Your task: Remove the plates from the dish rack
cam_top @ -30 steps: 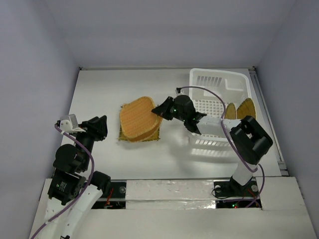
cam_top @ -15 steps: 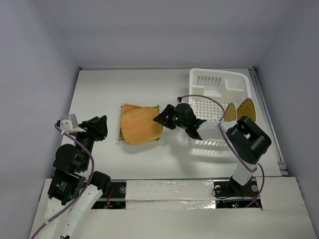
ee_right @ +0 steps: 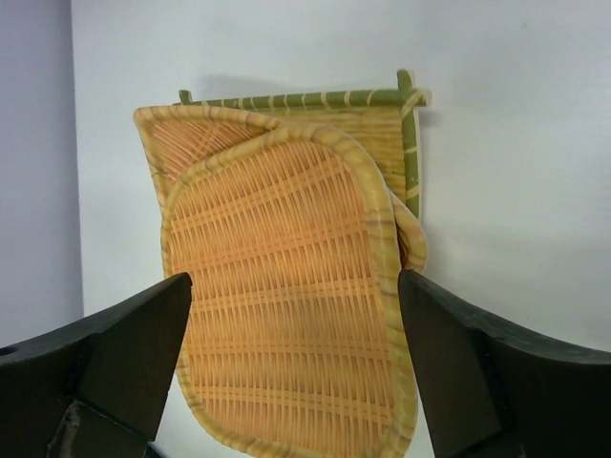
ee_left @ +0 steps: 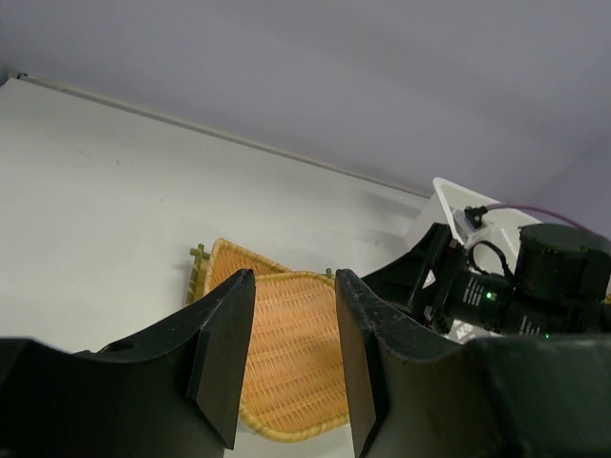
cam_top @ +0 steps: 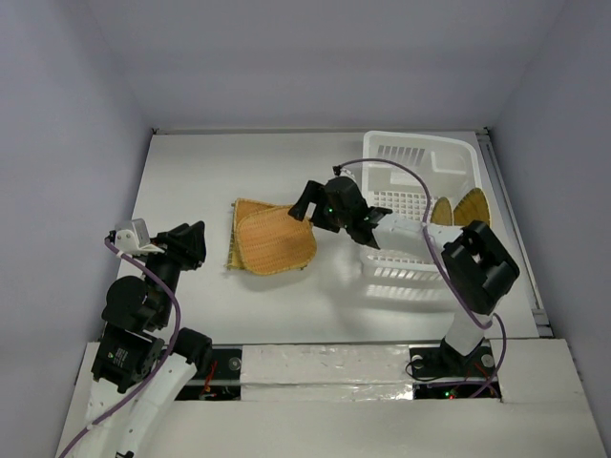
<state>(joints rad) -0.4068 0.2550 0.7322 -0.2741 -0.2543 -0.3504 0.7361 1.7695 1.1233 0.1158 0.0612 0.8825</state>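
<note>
We see the right fingers (ee_right: 124,353) spread wide, released, above stacked plates (cam_top: 272,240) on the desk (cam_top: 191,172); two more plates (cam_top: 473,207) stand in the rack (cam_top: 420,157); left fingers (ee_left: 224,353) half-open, empty.

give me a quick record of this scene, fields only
stacked plates: apparently three, lying flat on the table, left of the dish rack
plates in rack: two, standing on edge at its right side
right claw: open, over the stack, holding nothing
left claw: open, empty, away from the plates
</note>
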